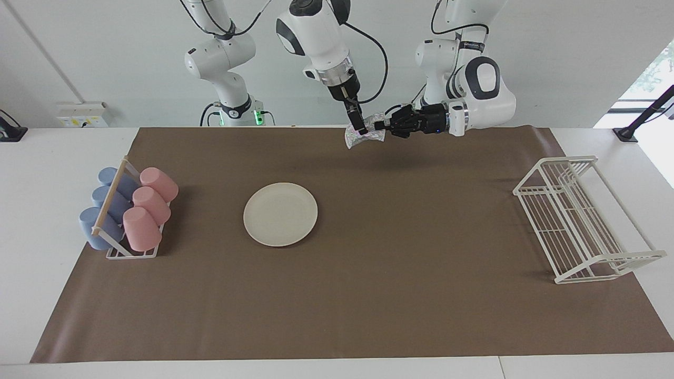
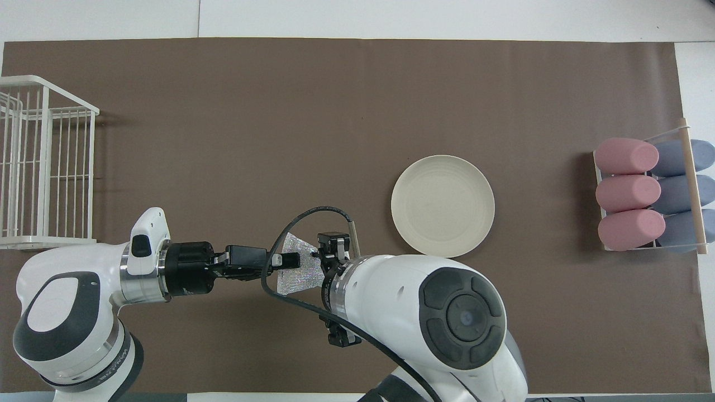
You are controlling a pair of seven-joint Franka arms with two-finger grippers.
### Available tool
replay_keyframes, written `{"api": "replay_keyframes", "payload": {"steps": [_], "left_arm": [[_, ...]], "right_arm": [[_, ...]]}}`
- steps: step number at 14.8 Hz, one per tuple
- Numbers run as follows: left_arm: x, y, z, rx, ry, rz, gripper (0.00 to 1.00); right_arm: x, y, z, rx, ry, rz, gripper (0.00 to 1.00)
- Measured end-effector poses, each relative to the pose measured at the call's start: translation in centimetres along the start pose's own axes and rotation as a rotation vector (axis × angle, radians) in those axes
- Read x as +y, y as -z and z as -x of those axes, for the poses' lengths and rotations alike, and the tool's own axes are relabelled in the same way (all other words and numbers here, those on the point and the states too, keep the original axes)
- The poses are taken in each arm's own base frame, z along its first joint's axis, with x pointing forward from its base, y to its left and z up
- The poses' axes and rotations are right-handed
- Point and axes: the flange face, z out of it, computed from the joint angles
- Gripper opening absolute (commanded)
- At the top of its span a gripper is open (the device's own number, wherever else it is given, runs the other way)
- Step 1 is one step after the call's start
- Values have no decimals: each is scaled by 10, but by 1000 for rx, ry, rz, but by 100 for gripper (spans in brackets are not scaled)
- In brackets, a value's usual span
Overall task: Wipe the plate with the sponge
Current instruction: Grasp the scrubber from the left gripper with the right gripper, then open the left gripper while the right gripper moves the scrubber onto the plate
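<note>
Handover step, mid-air. Left gripper (image 1: 380, 126) clamped shut on sponge (image 1: 363, 135), held over the mat near the robots. Right gripper (image 1: 360, 126) jaws wide open around the sponge, not gripping. Plate (image 1: 280, 213) untouched, toward the right arm's end. Next: right closes, left releases.

**Sponge held in the air between two grippers**

The left gripper (image 1: 380, 127) holds the sponge (image 1: 363, 136) with its fingers closed on one end, above the brown mat (image 1: 368, 273) at the robots' edge of the counter (image 1: 52, 295). The right gripper (image 1: 361, 129) comes down from above onto the same sponge, with its fingers spread wide at the other end. The plate (image 1: 280, 214) lies flat on the mat, well apart from the sponge. A rack with pink and blue cups (image 1: 129, 210) stands at the right arm's end of the mat. A white wire rack (image 1: 579, 221) stands at the left arm's end.
</note>
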Motion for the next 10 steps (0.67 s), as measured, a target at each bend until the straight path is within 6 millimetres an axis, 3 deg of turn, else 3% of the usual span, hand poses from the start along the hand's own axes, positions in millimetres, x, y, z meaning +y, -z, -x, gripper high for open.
{"api": "replay_keyframes", "payload": {"steps": [1, 2, 3, 10], "left_arm": [[0, 0, 1, 0, -1, 0, 0], [0, 0, 1, 0, -1, 0, 0], [0, 1, 1, 1, -2, 1, 0], [-4, 2, 3, 2, 5, 0, 0]], "right_arm": [[0, 0, 0, 0, 0, 0, 35], [-1, 0, 0, -3, -1, -5, 28], [-3, 0, 1, -11, -1, -21, 0], [-11, 0, 0, -30, -8, -63, 0]]}}
